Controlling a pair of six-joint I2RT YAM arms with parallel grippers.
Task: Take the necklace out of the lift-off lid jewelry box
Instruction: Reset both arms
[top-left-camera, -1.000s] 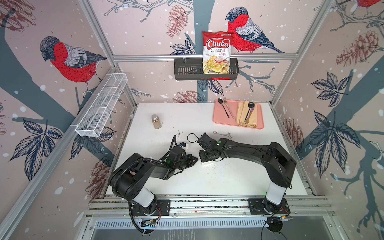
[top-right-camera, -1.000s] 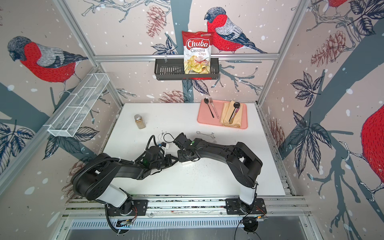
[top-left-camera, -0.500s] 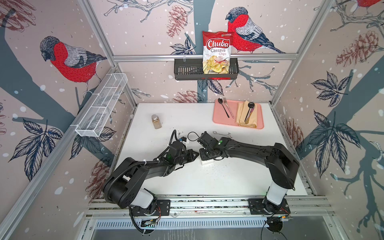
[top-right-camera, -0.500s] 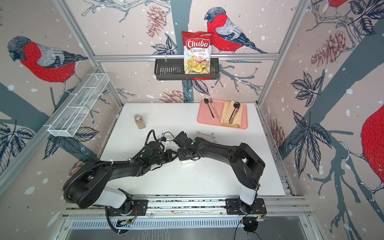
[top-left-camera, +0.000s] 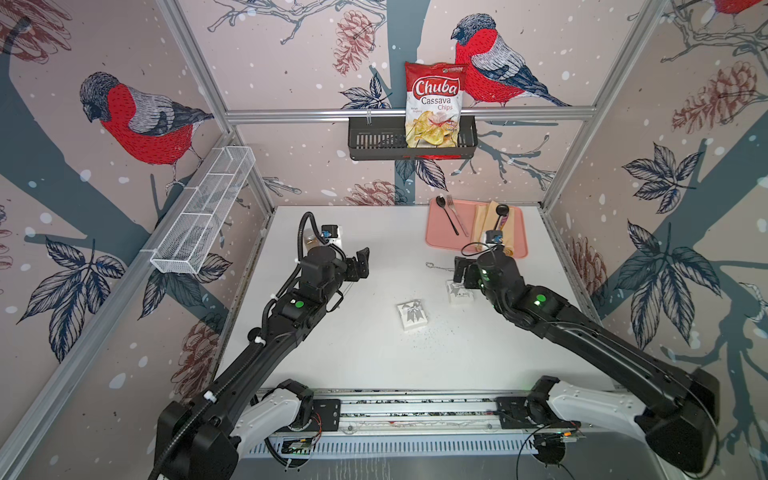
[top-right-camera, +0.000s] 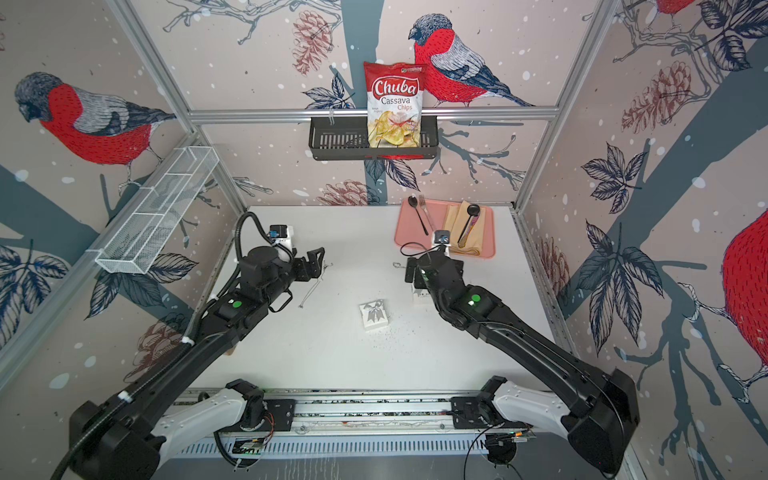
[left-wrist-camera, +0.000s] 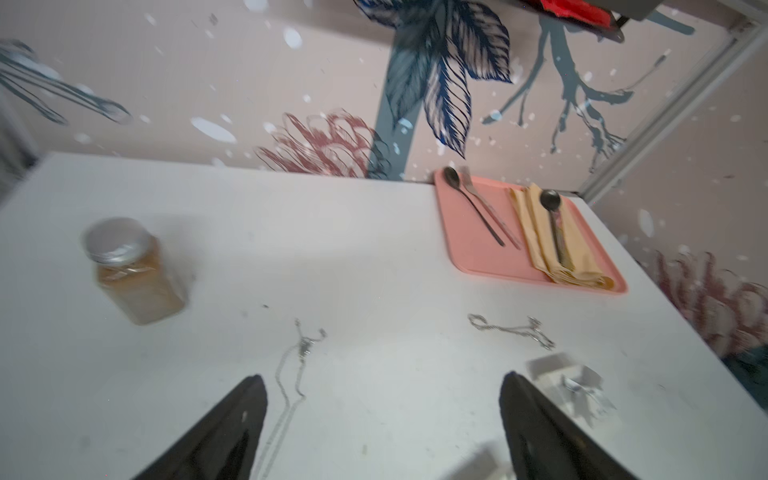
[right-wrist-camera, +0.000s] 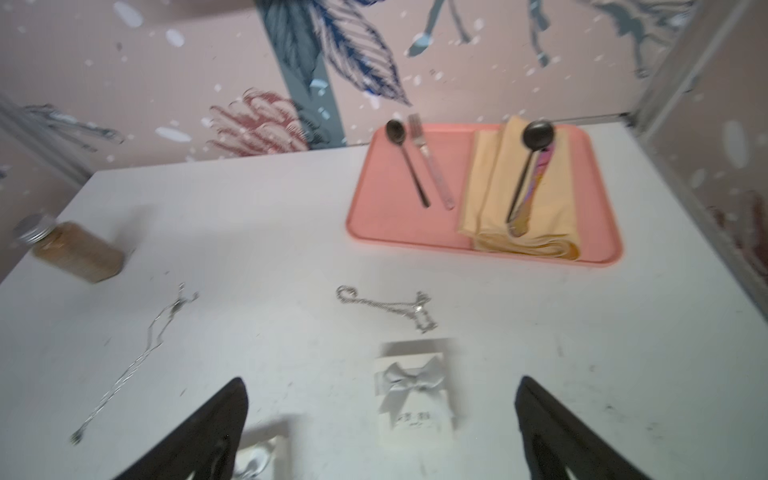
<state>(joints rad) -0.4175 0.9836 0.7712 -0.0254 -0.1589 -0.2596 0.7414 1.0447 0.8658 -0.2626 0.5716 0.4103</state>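
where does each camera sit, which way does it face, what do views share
Top views: high above the robot's bases, looking down and forward over the table; both arms show, left gripper and right gripper open.
Left wrist: on the left arm, facing the back wall over jar and thin necklace; its spread fingers show.
Right wrist: on the right arm, facing the back wall over bow-topped box and pink tray; its spread fingers show.
Shared: both wrist views show jar, thin necklace, pink tray.

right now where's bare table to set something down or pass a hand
Bare: back centre between the jar and pink tray; front strip between the nearer box and the rail. Crowded: mid-table, with thin necklace, thicker chain and second box.
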